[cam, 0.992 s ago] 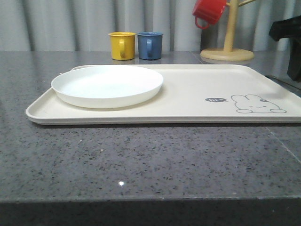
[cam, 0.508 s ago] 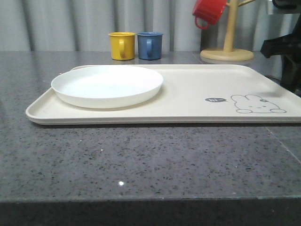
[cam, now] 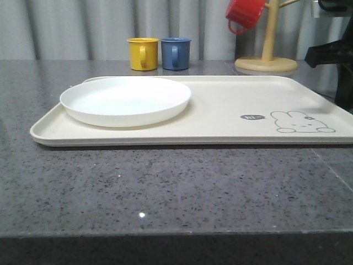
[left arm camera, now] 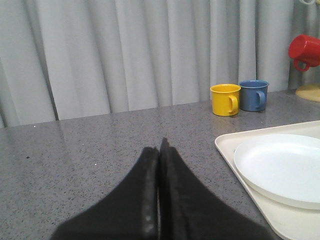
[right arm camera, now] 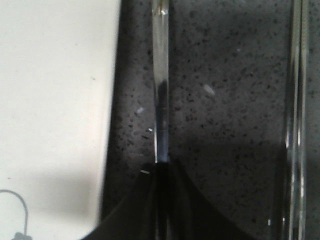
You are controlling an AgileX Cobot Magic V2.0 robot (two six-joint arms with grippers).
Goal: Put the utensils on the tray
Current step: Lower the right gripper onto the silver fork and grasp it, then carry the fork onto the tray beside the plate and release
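Note:
In the right wrist view my right gripper (right arm camera: 161,167) is shut on the handle of a slim silver utensil (right arm camera: 160,75). The handle runs along the grey counter just beside the cream tray's rim (right arm camera: 107,125); its head is out of view. A pair of thin silver chopsticks (right arm camera: 295,125) lies on the counter further from the tray. The tray (cam: 231,105) with the rabbit drawing spans the front view, with my right arm (cam: 337,58) dark at its far right end. My left gripper (left arm camera: 161,147) is shut on nothing, over the counter to the left of the tray (left arm camera: 227,147).
A round white plate (cam: 126,99) sits on the tray's left half. Behind the tray stand a yellow mug (cam: 143,53) and a blue mug (cam: 176,53). A red mug (cam: 245,13) hangs on a wooden mug tree (cam: 267,62) at the back right.
The right arm has shifted left and lower at the tray's far right end over the last second, and has hardly moved in the last half second. Tray, plate and mugs are unmoved.

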